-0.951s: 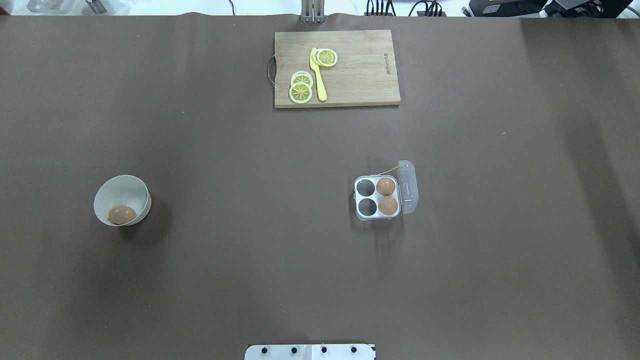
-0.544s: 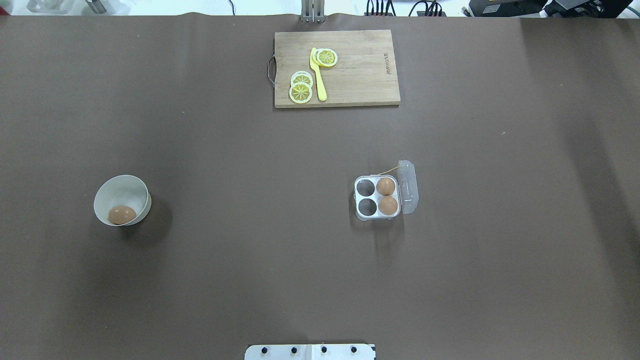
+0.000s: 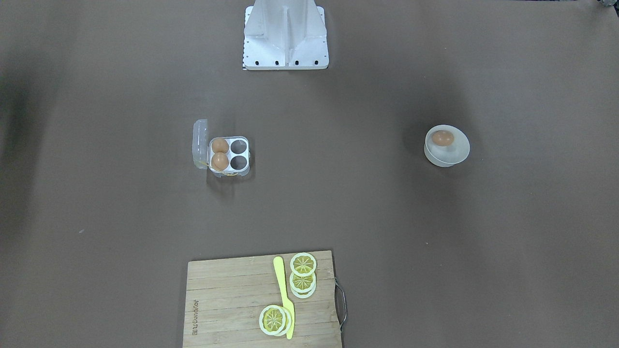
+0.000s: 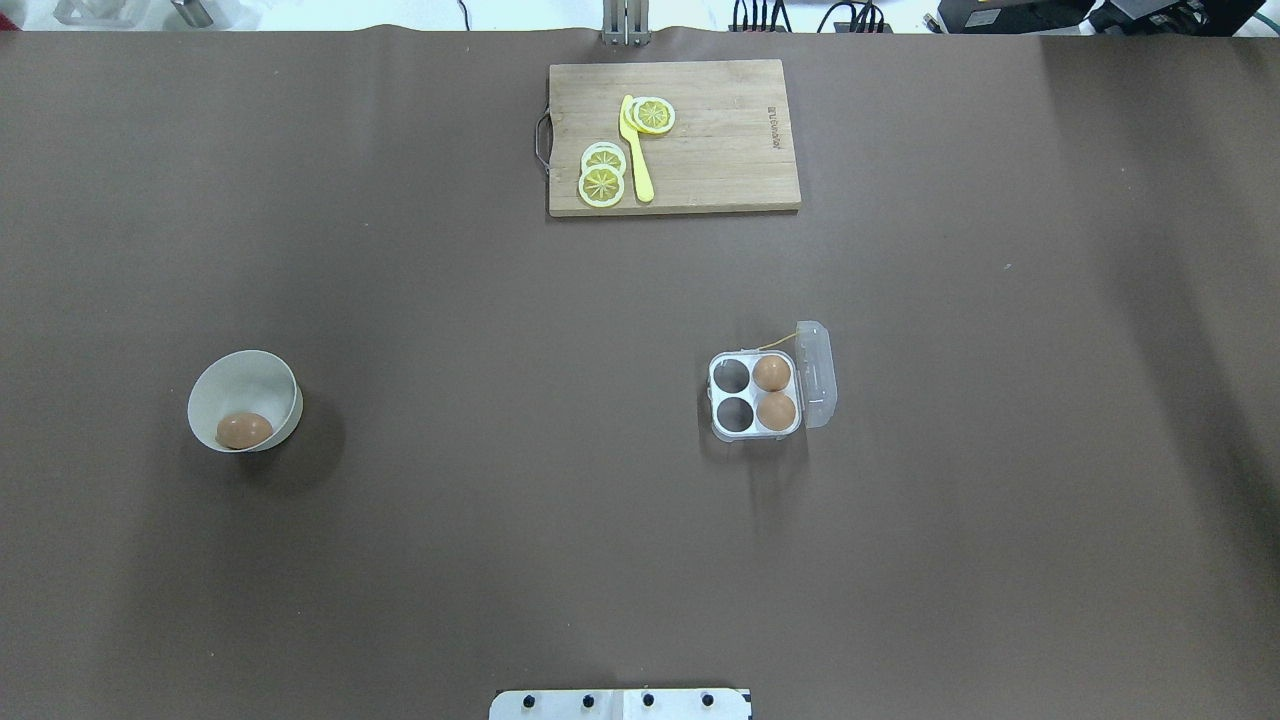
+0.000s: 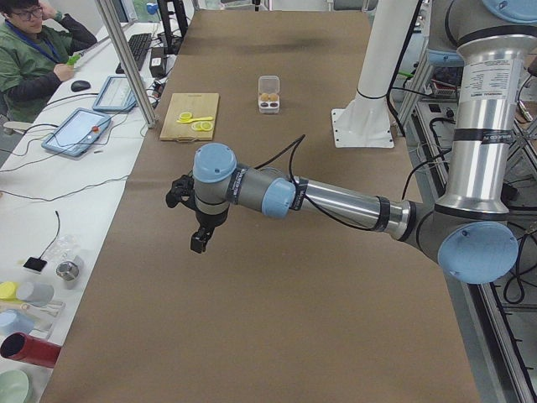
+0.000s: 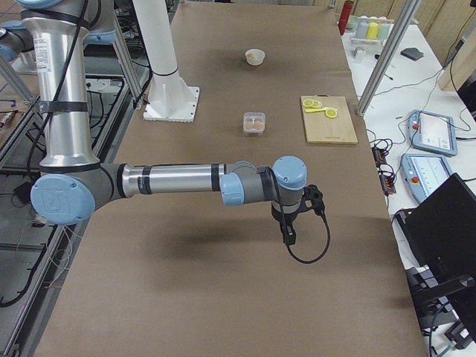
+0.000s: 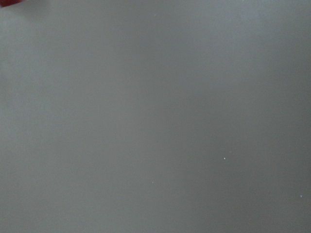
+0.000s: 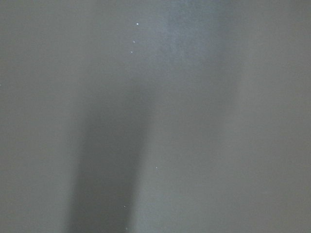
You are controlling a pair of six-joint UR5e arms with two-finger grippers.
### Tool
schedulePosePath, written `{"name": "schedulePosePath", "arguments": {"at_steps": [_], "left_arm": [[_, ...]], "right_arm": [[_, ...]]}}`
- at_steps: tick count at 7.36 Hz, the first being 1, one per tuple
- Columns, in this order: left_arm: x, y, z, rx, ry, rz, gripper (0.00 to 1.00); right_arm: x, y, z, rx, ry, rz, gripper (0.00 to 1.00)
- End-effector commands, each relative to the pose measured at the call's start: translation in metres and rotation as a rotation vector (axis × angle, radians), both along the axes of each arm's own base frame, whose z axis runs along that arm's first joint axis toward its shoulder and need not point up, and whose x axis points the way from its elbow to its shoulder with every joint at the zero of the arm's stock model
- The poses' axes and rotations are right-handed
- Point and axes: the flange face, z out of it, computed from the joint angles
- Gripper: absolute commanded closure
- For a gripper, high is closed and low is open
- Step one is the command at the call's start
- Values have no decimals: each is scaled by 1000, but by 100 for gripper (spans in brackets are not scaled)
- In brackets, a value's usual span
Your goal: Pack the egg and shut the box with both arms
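Observation:
The egg [image 4: 244, 430] lies in a round white bowl [image 4: 235, 385] on the table's left half; it also shows in the front view [image 3: 442, 138]. The clear box [image 4: 753, 393] stands open right of centre, lid [image 4: 817, 375] folded out to the right. Two brown eggs fill its right cells and the two left cells are empty. The left gripper [image 5: 200, 241] shows only in the exterior left view, hanging over bare table. The right gripper [image 6: 289, 236] shows only in the exterior right view, also over bare table. I cannot tell if either is open. Both wrist views show blurred table, the left one also a bit of something red in its top left corner.
A wooden cutting board [image 4: 710, 150] with lemon slices and a yellow knife [image 4: 637, 160] lies at the far middle edge. The white robot base [image 3: 285, 38] stands at the near edge. An operator [image 5: 33, 50] sits beside the table, with tablets and cups along that side.

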Motion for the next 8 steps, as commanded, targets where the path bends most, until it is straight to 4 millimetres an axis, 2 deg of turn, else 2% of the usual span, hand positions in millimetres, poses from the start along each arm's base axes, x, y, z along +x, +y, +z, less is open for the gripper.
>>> {"name": "schedulePosePath", "arguments": {"at_steps": [1,3,5,6,7,8], "left_arm": [[51,-18,-34,77,11,94,2],[111,-15,-51,218,31,199,2],[161,-5,-64,259,46,290,2],[190,2,-69,267,58,344,2],[217,6,-83,294,71,391,2],[241,10,-94,315,81,435,2]], "right_arm": [[-59,-14,-29,60,-32,-29,0],[-117,-13,-48,148,-60,-108,0],[-165,-23,-88,156,-101,-118,0],[-189,-22,-104,175,-112,-147,0],[-207,-26,-126,191,-117,-147,0],[-221,-22,-138,193,-124,-146,0]]}}
